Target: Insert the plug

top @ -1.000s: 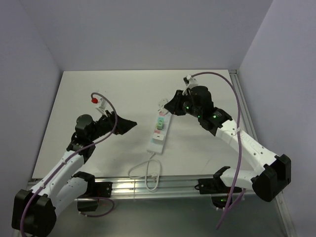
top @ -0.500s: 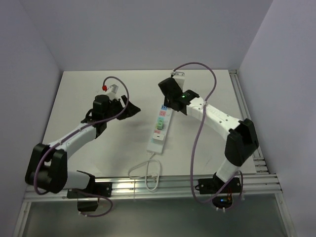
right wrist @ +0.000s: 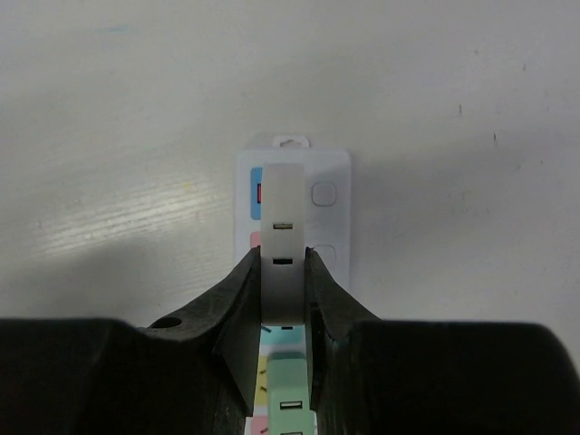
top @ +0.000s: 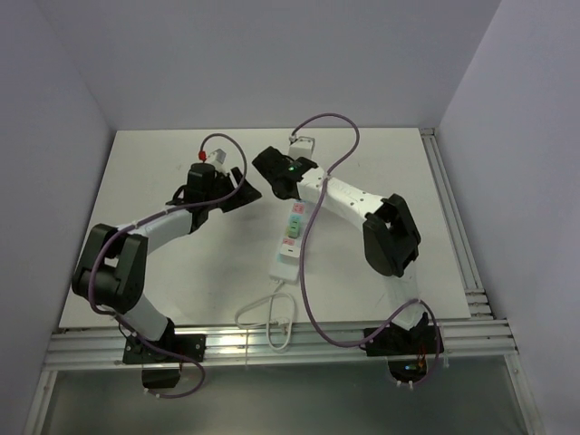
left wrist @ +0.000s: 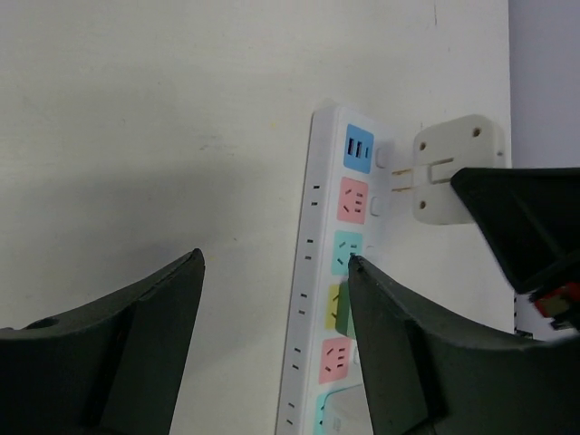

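Observation:
A white power strip with coloured sockets lies in the middle of the table. My right gripper hovers over its far end, shut on a white plug. In the left wrist view the plug is held sideways beside the strip, its prongs pointing at the top sockets without touching them. My left gripper stands open just left of the strip's far end, nothing between its fingers. In the right wrist view the plug covers part of the strip.
A green plug sits in a middle socket of the strip. The strip's white cord loops toward the near edge. Metal rails run along the near and right sides. Purple cables arc above both arms.
Both arms have swung inward to the strip's far end. The right gripper carried the plug leftward, and the left gripper moved right and farther, its jaws a little narrower.

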{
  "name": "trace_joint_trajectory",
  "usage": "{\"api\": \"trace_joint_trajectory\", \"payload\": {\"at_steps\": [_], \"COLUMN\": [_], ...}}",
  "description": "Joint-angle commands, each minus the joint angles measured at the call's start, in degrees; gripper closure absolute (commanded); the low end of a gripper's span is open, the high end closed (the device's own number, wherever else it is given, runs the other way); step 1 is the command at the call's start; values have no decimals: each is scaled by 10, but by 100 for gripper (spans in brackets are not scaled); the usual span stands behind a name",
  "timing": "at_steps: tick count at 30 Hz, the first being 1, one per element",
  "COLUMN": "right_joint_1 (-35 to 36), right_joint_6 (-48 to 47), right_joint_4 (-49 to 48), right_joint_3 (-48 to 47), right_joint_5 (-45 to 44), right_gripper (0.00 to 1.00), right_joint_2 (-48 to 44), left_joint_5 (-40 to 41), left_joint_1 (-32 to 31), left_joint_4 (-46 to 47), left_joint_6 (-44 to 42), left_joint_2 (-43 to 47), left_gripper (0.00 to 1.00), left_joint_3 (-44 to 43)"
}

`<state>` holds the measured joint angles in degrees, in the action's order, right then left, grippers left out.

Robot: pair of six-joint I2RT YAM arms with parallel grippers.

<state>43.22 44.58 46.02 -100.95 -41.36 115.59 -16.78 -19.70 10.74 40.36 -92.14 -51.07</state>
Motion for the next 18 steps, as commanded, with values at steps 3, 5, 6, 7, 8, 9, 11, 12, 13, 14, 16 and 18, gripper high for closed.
{"api": "trace_joint_trajectory", "payload": {"at_steps": [3, 5, 6, 7, 8, 9, 11, 12, 13, 14, 16, 18], "right_joint_1": [11, 12, 13, 15, 16, 17, 18, 20, 21, 22, 22, 22], "right_joint_6": [36, 38, 35, 34, 36, 35, 37, 32, 28, 27, 24, 21], "right_joint_4": [55, 60, 58, 56, 57, 56, 56, 48, 42, 38, 29, 29], "right_joint_3": [-31, -23, -19, -9, -7, -3, -1, 0, 5, 7, 8, 3], "right_joint_5": [-57, -64, -64, -64, -64, -63, -62, -57, -55, -50, -46, -45], "right_gripper": [100, 100, 100, 100, 100, 100, 100, 100, 100, 100, 100, 100], "right_joint_2": [13, 8, 6, 3, 0, 0, 2, 3, 3, 5, 8, 16], "left_joint_5": [-13, -18, -19, -19, -20, -21, -19, -13, -12, -9, 0, 1], "left_joint_1": [-2, -2, -2, -2, -2, -2, -2, -2, -2, -2, -1, 1], "left_joint_4": [11, 18, 22, 26, 28, 31, 36, 36, 36, 36, 34, 31], "left_joint_6": [1, 4, 4, 6, 8, 9, 11, 11, 11, 12, 11, 10], "left_joint_2": [-26, -39, -44, -47, -55, -58, -61, -60, -59, -53, -46, -38], "left_gripper": [30, 30, 30, 30, 30, 31, 31, 31, 31, 31, 30, 29], "left_joint_3": [-47, -50, -51, -52, -52, -51, -49, -48, -45, -42, -37, -34]}}
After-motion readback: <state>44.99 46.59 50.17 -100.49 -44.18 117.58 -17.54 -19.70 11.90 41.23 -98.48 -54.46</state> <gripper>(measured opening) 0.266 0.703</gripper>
